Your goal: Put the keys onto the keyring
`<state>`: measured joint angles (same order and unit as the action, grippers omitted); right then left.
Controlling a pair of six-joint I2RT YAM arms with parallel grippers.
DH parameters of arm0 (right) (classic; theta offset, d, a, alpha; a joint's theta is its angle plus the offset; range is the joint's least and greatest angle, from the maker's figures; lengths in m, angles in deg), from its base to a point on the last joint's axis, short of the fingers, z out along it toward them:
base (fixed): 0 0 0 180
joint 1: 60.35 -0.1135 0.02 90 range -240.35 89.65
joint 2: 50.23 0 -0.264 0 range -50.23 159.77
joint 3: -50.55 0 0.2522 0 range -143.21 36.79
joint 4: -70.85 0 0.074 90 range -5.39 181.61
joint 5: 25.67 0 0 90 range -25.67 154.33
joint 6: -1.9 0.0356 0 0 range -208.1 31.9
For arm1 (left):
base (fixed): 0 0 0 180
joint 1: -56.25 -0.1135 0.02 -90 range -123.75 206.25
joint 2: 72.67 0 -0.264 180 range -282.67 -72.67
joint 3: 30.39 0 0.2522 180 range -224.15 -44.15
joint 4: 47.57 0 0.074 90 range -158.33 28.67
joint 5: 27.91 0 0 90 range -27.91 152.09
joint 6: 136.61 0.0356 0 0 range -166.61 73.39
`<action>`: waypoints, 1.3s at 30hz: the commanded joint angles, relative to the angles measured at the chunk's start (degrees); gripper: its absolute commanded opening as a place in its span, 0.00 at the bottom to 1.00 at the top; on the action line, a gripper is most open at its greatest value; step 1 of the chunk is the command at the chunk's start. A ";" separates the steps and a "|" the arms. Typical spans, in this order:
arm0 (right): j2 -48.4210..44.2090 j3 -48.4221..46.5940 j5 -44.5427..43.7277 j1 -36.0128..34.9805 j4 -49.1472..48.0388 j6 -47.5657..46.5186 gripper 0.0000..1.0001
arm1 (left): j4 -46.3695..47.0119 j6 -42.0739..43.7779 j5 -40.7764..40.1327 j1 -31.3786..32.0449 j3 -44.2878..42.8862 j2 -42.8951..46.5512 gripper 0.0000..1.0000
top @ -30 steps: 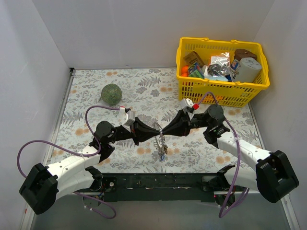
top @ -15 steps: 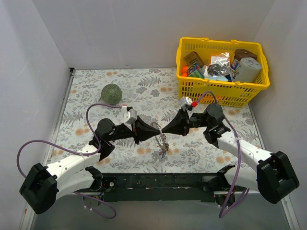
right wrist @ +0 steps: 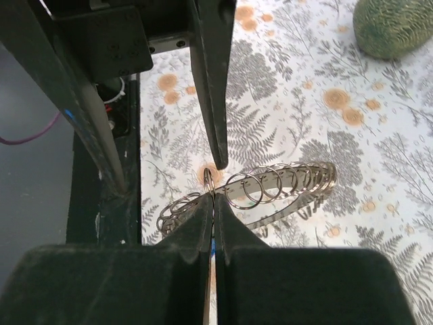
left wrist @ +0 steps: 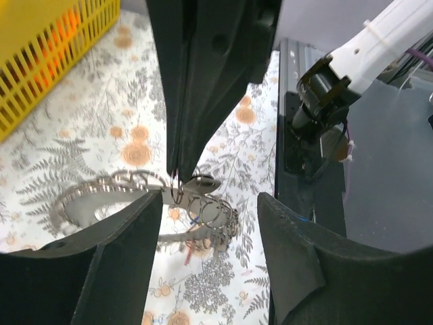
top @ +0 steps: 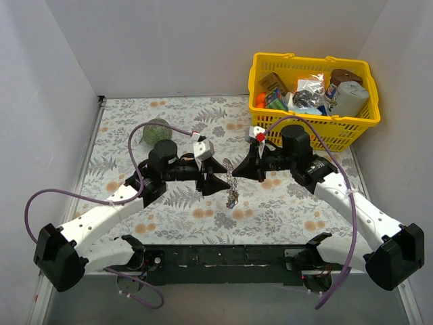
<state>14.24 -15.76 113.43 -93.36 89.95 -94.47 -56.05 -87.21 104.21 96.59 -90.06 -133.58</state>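
Fern-print cloth [top: 169, 115] covers the table, with white walls around it. A yellow basket [top: 304, 128] sits at two o'clock and a green ball [top: 152, 128] at ten. Both my arms reach inward mid-table. My right claw [right wrist: 213, 203] pinches a loop of the keyring [right wrist: 298, 193]. My left claw [left wrist: 210, 200] gapes wide at its nine o'clock.

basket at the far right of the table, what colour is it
Bright yellow: the yellow plastic lattice basket shows best in the top external view.

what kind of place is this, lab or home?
Probably a lab test cell: white panel walls box in the table, two arms are bolted at its edge, and a yellow basket holds assorted props.
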 commanded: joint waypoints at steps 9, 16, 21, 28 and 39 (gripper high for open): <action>3.47 -11.69 -9.29 -1.26 26.91 -13.23 0.01 | -18.37 9.75 1.99 0.09 -10.16 -10.11 0.58; 3.47 -9.67 -7.71 -2.58 27.53 -14.64 0.01 | -16.54 10.89 5.42 0.09 -11.75 -13.54 0.49; 1.89 -8.27 -5.69 -2.67 25.77 -14.99 0.01 | -13.63 13.53 8.05 0.09 -10.17 -12.93 0.41; 1.19 -7.12 -2.87 -2.67 23.84 -14.72 0.01 | -5.63 11.60 9.64 0.09 -6.30 -11.08 0.32; 0.48 -6.07 -2.17 -2.67 22.52 -14.20 0.01 | -5.80 9.49 9.81 1.23 -7.79 -13.71 0.26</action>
<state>16.64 -22.17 108.64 -95.79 115.90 -109.05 -62.55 -76.96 112.59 96.94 -96.79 -147.00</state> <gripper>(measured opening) 0.023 0.272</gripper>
